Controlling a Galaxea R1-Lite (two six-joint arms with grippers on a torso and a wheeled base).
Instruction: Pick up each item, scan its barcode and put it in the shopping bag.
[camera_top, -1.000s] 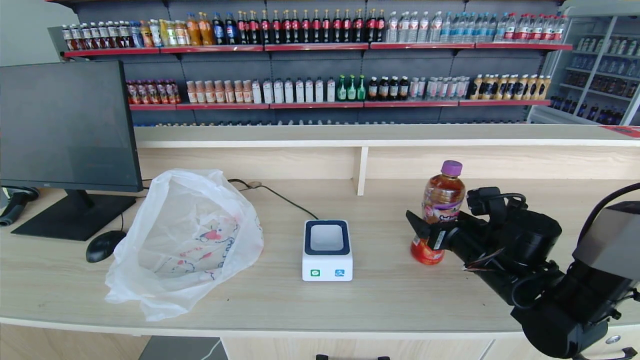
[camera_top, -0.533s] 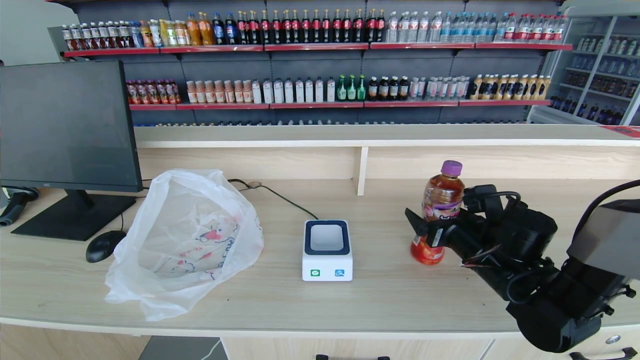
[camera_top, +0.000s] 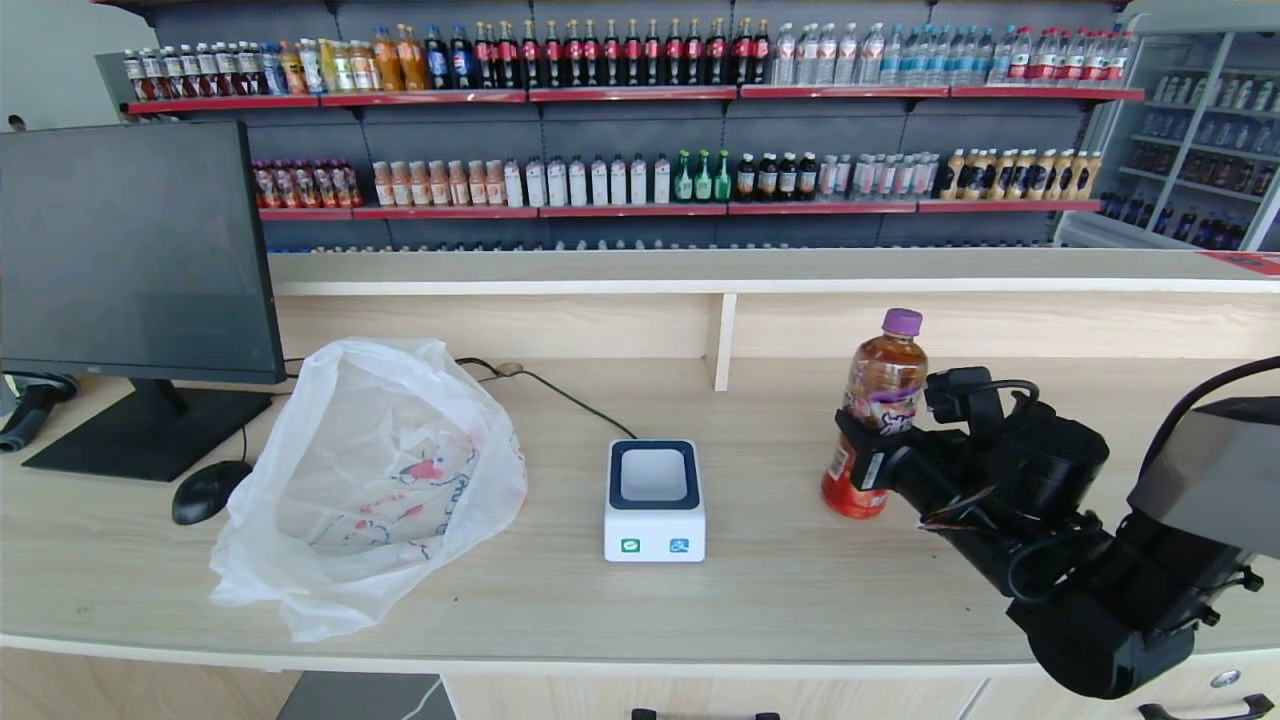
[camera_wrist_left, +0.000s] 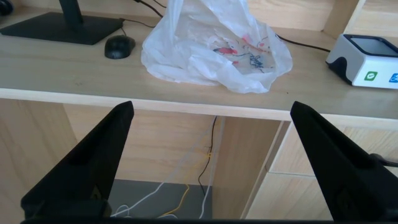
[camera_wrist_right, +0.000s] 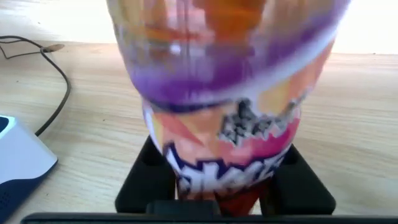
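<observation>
A tea bottle (camera_top: 878, 415) with a purple cap and a pink and purple label stands to the right of the scanner, leaning slightly. My right gripper (camera_top: 868, 458) is shut on its lower label, and its base looks just off the counter. Up close, the bottle (camera_wrist_right: 230, 106) sits between the black fingers (camera_wrist_right: 148, 182). The white barcode scanner (camera_top: 654, 497) is at mid counter. Left of it lies the open white plastic shopping bag (camera_top: 370, 480). My left gripper (camera_wrist_left: 211, 168) hangs open and empty in front of the counter, below its edge, facing the bag (camera_wrist_left: 217, 43).
A dark monitor (camera_top: 130, 250) on its stand, a black mouse (camera_top: 208, 490) and a handheld scanner (camera_top: 30, 405) fill the left end. A cable (camera_top: 560, 392) runs behind the scanner. A raised wooden ledge (camera_top: 760, 270) borders the back. Bare counter (camera_top: 760, 590) lies in front of the bottle.
My right gripper has shut on the bottle and raised it slightly; the bottle now leans a little. Bag, scanner and left arm are unchanged.
</observation>
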